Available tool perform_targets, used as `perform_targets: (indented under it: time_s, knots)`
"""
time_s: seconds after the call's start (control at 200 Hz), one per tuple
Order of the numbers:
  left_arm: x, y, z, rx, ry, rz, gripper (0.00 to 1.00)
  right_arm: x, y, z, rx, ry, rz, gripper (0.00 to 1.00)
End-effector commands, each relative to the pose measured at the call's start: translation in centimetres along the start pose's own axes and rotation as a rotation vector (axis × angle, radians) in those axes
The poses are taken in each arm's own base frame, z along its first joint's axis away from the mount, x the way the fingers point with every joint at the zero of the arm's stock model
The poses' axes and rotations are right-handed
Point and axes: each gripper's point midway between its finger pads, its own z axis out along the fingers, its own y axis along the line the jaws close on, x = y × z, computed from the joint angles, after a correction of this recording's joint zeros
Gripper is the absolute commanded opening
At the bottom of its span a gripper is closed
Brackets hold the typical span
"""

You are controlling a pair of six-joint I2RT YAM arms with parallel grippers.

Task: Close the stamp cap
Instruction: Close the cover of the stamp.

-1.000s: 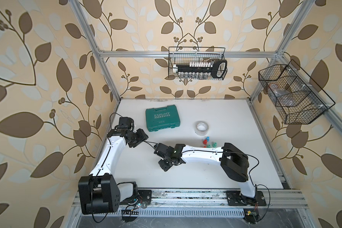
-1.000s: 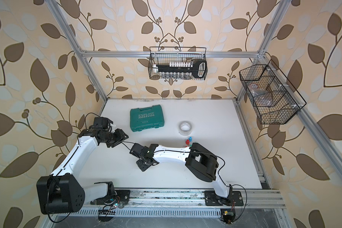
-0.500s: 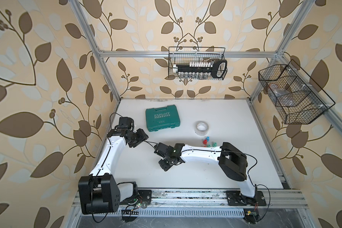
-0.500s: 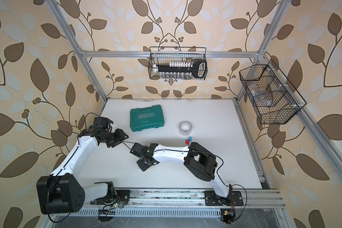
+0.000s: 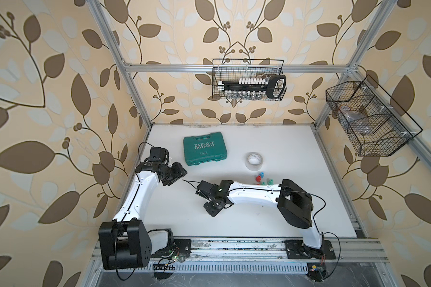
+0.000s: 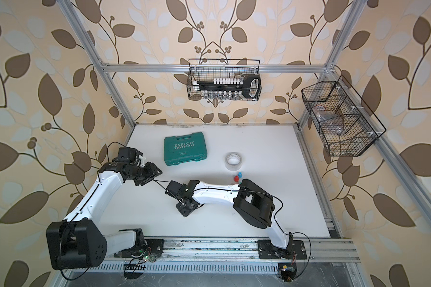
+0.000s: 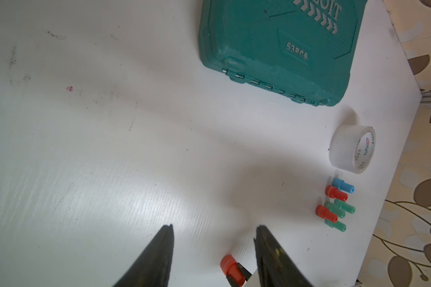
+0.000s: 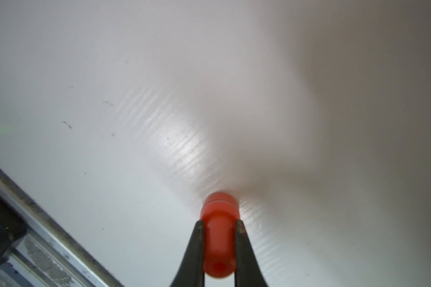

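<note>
**Nothing shifts: stamp held, cap end low**

The right gripper [image 8: 219,225] stays pinched on the red stamp [image 8: 219,208], whose cap end is at or just above the counter [image 8: 110,74]. Beside it, the left gripper [image 7: 214,226] stays spread and empty. Farther off lie the spare stamps [image 7: 335,207]. The closing press seems unfinished.

Beige wallpaper [image 5: 60,74] with large brown and pale leaves covers three walls. An aluminium frame [image 5: 234,66] lines the corners. One wire basket [image 5: 249,60] hangs above the table's back edge, another basket [image 5: 378,144] above its right edge. The white table [image 5: 284,139] is faintly scuffed and catches soft glare. A metal rail [image 5: 234,248] borders its front edge.
</note>
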Motion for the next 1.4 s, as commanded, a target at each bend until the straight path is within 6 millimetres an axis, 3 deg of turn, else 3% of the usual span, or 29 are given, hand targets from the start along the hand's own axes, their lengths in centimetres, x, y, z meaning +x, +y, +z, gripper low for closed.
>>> perform_targets:
  time_s: [0.0,0.185,0.36,0.575,0.89,1.19,1.3,1.395]
  knots:
    - [-1.0,-0.9,-0.7,0.035,-0.029,0.024,0.55,5.7,-3.9,1.2,0.175,0.201,-0.046,0.00]
    - [-1.0,-0.9,-0.6,0.036,-0.027,0.023,0.55,8.2,-5.6,1.2,0.241,0.281,-0.070,0.00]
    - [-1.0,-0.9,-0.6,0.038,-0.023,0.025,0.55,10.5,-4.2,4.1,0.140,0.344,-0.044,0.00]
    - [-0.9,-0.8,-0.5,0.037,-0.019,0.023,0.55,13.3,-4.2,7.7,0.092,0.419,0.019,0.00]
    - [-0.9,-0.7,-0.3,0.032,-0.012,0.022,0.55,16.0,-5.4,9.3,0.152,0.521,0.038,0.00]
    - [-0.9,-0.7,-0.2,0.030,-0.008,0.021,0.55,16.6,-6.7,9.2,0.233,0.564,0.015,0.00]
    - [-0.8,-0.7,-0.1,0.030,-0.004,0.019,0.55,15.0,-6.7,8.2,0.170,0.508,0.064,0.00]
    - [-0.8,-0.6,0.0,0.028,-0.002,0.018,0.55,13.2,-8.7,6.4,0.151,0.444,0.133,0.00]
